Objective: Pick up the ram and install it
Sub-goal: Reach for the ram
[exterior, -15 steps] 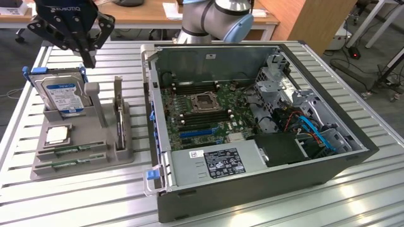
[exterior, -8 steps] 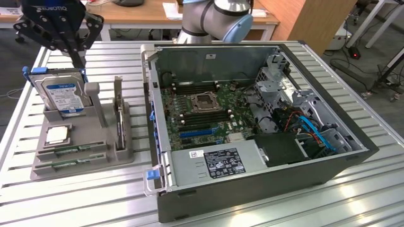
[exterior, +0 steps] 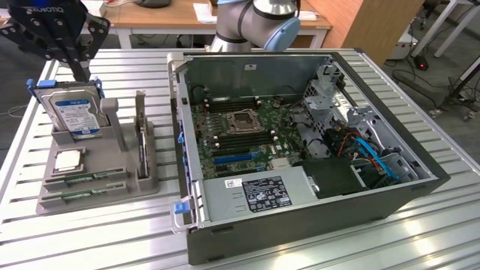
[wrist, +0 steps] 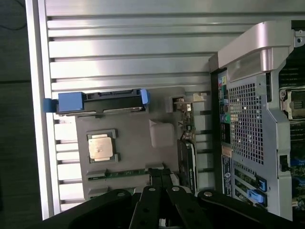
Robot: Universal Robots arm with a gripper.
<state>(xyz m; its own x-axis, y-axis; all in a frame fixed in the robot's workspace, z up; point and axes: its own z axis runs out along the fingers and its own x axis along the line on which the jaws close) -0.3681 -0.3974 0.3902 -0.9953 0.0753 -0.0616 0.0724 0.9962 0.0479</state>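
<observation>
Fingers [wrist: 155,182] of the gripper [wrist: 160,171] lie side by side in the wrist view, pressed together with no gap to speak of and nothing held between them. In the exterior view the gripper [exterior: 78,68] hangs over the far end of the grey holder [exterior: 146,181], its tips just above the top edge of the hard drive [exterior: 75,112], which stands upright in that end of the holder with blue tabs at its sides. The ram [exterior: 84,180] lies flat in a narrow slot at the holder's near end, a thin green stick, well apart from the gripper; a second green stick [exterior: 75,196] lies in the next slot, at the holder's very edge. Between the hard drive and the ram, a square silver processor [exterior: 67,160] sits flat in its own recess of the holder. On the holder's side nearest the computer case [exterior: 300,228], a thin dark board [exterior: 141,135] stands on edge; what it is cannot be told. The case stands just beside the holder on the exterior view's right, its side open and the motherboard [exterior: 240,140] showing inside. Holder and case both rest on a slatted metal table [exterior: 98,239]. Seen from the wrist, the holder [wrist: 133,129] carries the hard drive [wrist: 109,98], the processor [wrist: 101,147] and the ram [wrist: 125,172] in a row.
</observation>
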